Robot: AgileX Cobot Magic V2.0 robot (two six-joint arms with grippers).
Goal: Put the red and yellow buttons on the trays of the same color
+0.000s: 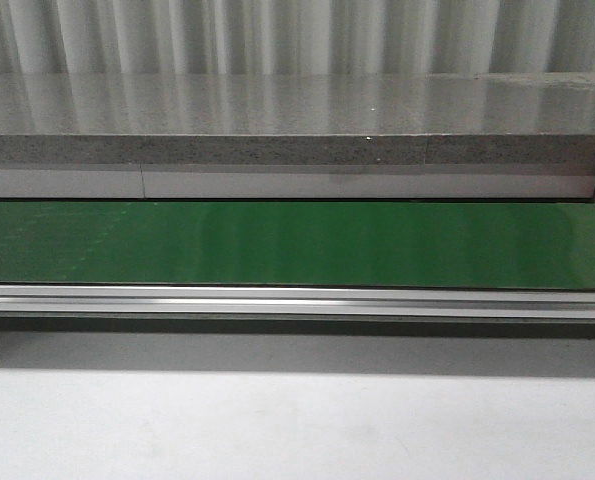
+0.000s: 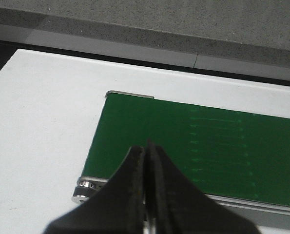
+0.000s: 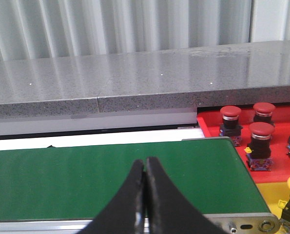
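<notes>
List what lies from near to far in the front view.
Pale table surface → aluminium rail → green conveyor belt → white strip → grey speckled stone ledge → corrugated wall. No pincer shows in this view.

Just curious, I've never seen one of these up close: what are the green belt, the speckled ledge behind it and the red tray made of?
Green belt: probably rubber or PVC, smooth with a soft sheen. Speckled ledge: looks like polished granite or an imitation, grainy grey and reflective. Red tray: likely plastic, uniform matte red, though I can't be sure.
</notes>
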